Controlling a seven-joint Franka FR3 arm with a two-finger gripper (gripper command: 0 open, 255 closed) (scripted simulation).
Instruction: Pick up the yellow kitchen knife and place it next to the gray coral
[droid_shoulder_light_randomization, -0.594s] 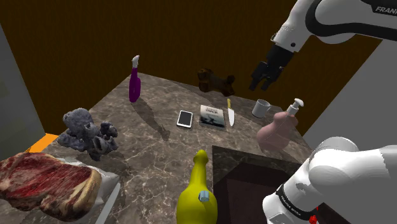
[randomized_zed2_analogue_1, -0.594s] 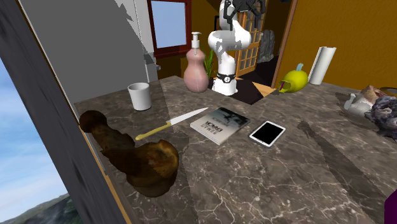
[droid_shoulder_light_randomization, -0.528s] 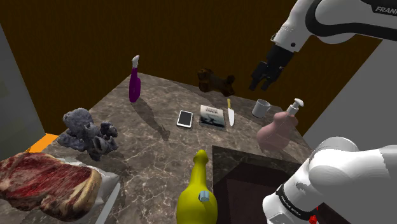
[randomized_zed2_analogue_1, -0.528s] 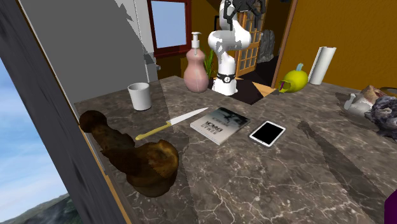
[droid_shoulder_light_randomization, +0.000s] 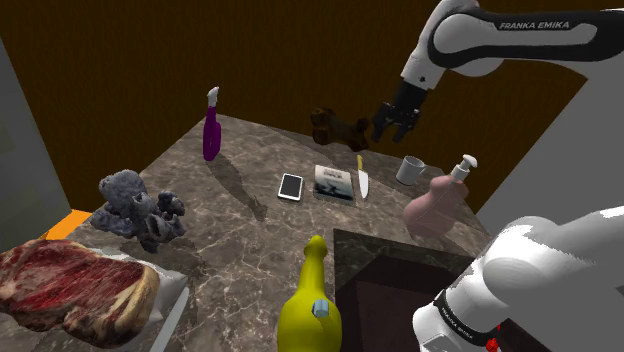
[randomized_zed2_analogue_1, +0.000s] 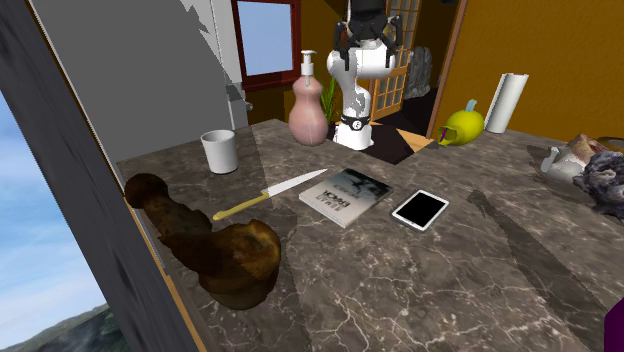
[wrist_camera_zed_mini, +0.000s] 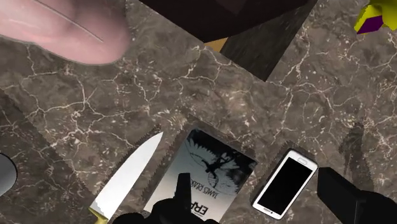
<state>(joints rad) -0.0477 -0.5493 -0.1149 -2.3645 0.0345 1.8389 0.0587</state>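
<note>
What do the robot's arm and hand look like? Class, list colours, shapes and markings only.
The arm is made of rounded glossy white shells with dark joints between them. Its upper link carries a dark band lettered FRANKA EMIKA in pale capitals. A black ring with a small white emblem circles the base. The hand is all black, with two blocky fingers.

Dim light, seemingly from above; soft shadows cross the countertop (randomized_zed2_analogue_1: 480, 280).

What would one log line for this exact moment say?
phase: pre-grasp | gripper: open, empty, high above table | knife: lying flat beside book, not gripped | next: probably descend onto knife
</note>
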